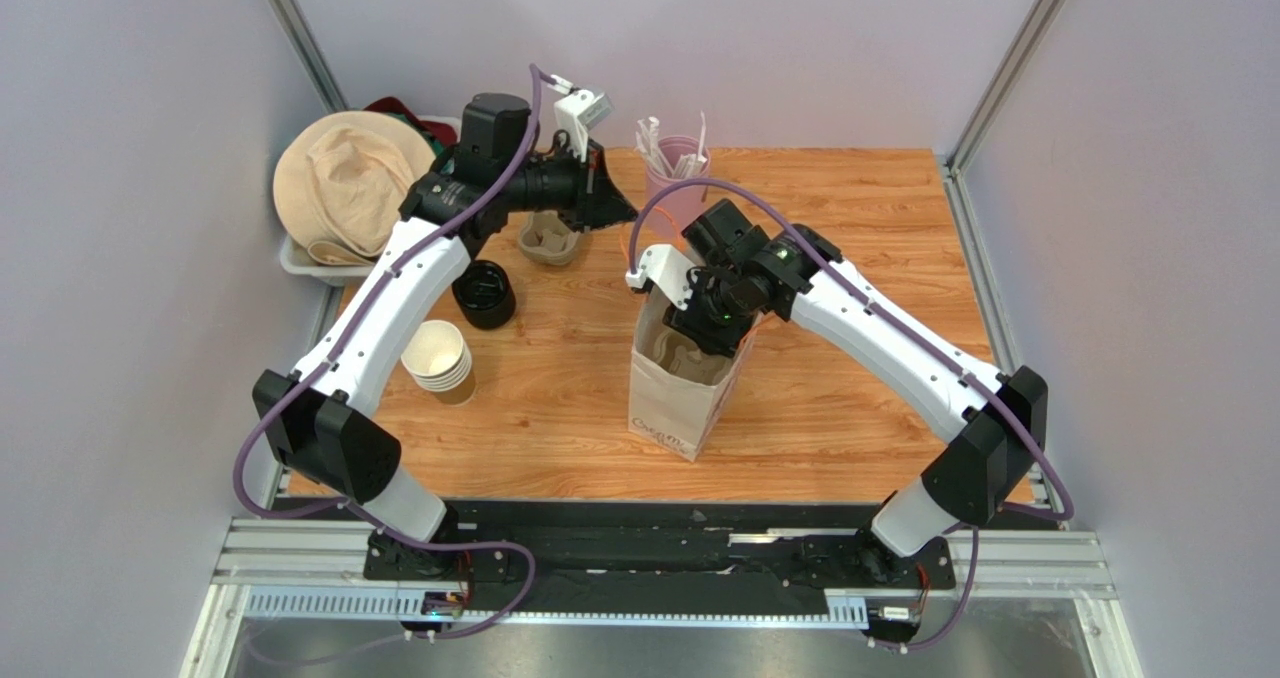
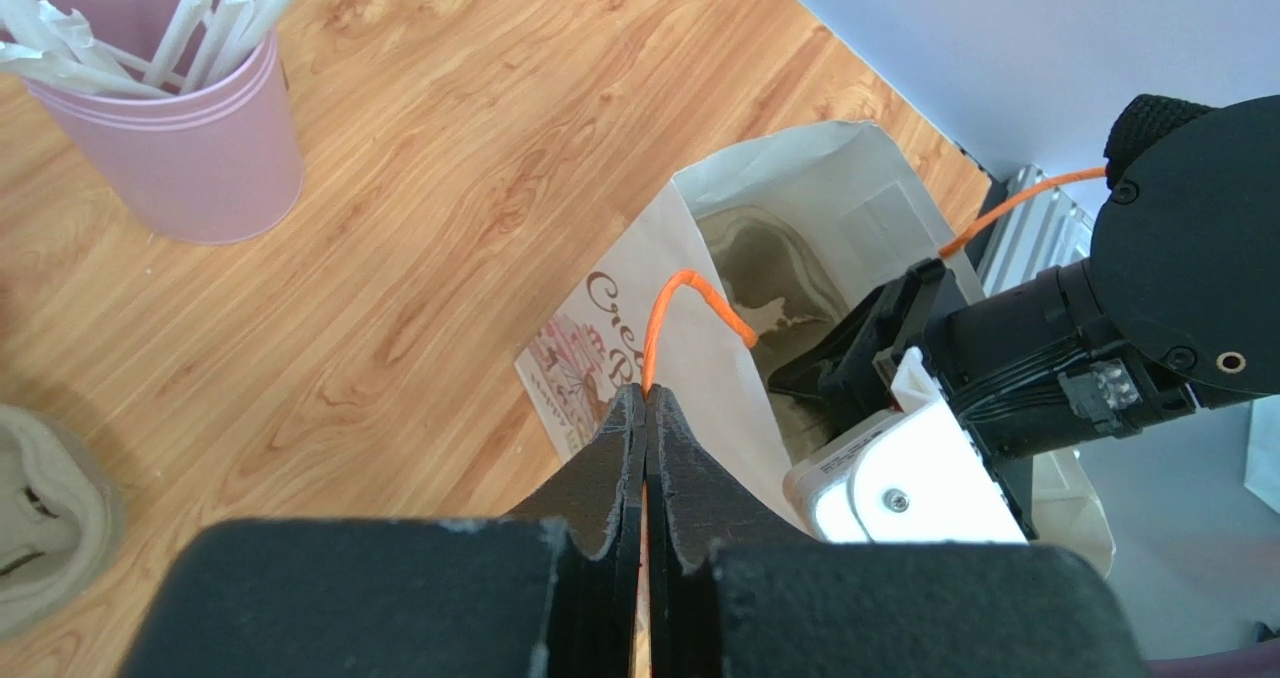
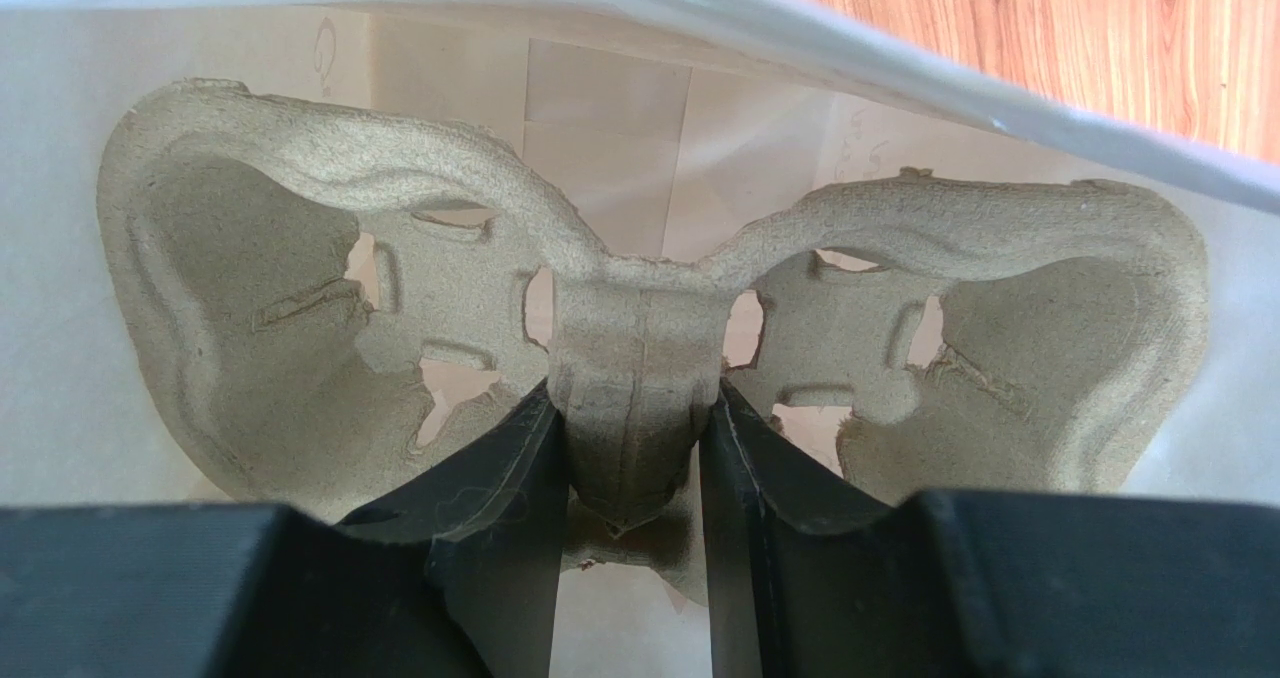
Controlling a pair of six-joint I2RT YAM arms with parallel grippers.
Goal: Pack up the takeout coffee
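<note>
left claw [image 2: 646, 401] is pressed shut on the orange handle [image 2: 691, 291] of the paper bag [image 2: 781, 198]. right claw [image 3: 634, 401] pinches the cup tray [image 3: 376, 258] by its middle tab, inside the bag. the coffee cup [image 1: 549, 239] seems to sit outside, left of the left claw. the step looks like seating the tray; next, release it and lift clear of the bag.

The surface [image 1: 872, 228] showed orange-brown wood grain. At frame centre, the paper bag [image 1: 672, 408] was cream-white with pinkish-brown printed script. Its cord handle [image 2: 684, 296] was bright orange against the black left tool [image 2: 646, 408]. Inside the bag, the pulp carrier [image 3: 646, 333] was speckled grey-beige between the fingers of the black right tool [image 3: 634, 423]. At the upper left of the left wrist view, a pink cup [image 2: 166, 153] held white sticks [image 2: 226, 18].
</note>
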